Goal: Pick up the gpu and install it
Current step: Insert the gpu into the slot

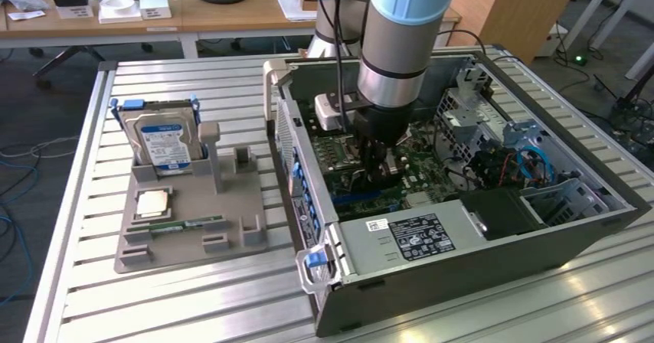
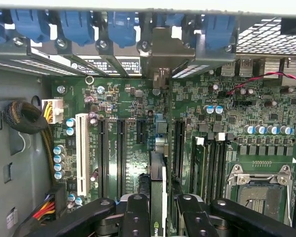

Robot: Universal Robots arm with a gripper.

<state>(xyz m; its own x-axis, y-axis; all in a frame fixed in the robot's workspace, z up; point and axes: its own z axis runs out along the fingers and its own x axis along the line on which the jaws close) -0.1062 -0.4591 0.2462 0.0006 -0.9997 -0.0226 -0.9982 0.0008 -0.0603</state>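
I've got the gpu [image 2: 158,197] edge-on between the gripper [image 2: 160,210] fingers, a thin dark card standing upright, with a sliver of green print at its lower edge that I can't read; its fan and cooler are turned away from me, so only the narrow edge shows. The gripper is clamped on it, black fingers [image 2: 136,215] pressing either side. The card sits over the motherboard [image 2: 123,108], lined up along the row of long black expansion slots [image 2: 121,153], with its end short of the rear wall; whether the edge is seated in a slot I can't tell, the fingers cover that part. Tiny white printing on the board is too small to read. From the exterior view, the arm [image 1: 403,44] reaches down into the open computer case [image 1: 572,220], and the card is mostly hidden behind the wrist. The power supply [image 1: 419,236] carries a black label with white text I can't read. Towards the exterior view's left, on the slatted worktop [image 1: 184,297], a grey fixture [image 1: 189,236] holds a hard drive [image 1: 164,140] standing upright with a blue and white label, a memory stick [image 1: 184,224] lying flat, and a small pale square part [image 1: 152,201].
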